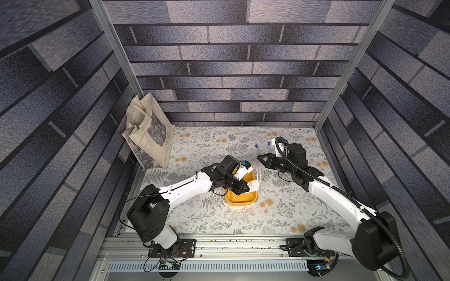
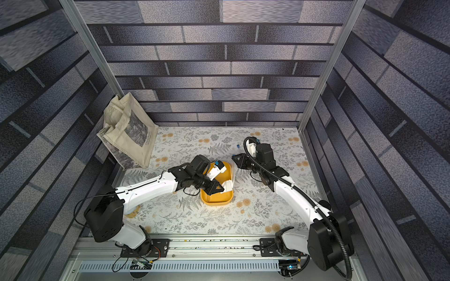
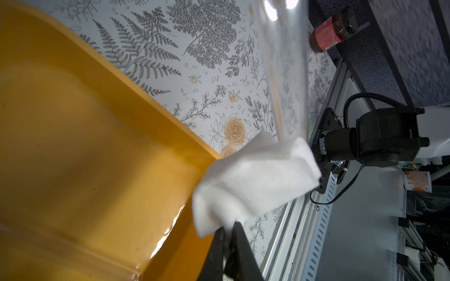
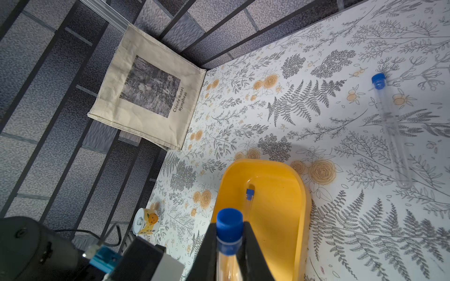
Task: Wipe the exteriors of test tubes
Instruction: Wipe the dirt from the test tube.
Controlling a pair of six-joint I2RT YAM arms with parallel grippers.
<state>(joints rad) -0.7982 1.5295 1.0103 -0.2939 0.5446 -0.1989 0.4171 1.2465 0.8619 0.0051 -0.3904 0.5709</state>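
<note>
At tray (image 4: 303,194): right fingers (image 4: 252,250) clamp tube (image 4: 229,225), left fingers (image 3: 241,245) pinch cloth (image 3: 255,175).

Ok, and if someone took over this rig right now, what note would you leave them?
Grips: left hand shut on the white cloth over the yellow tray; right hand shut on the held tube at its blue-capped end, with the far end meeting the cloth.
Done, probably: tray tube, lying in the tray.
Left: finish the held tube, then the two table tubes beyond the tray.
</note>
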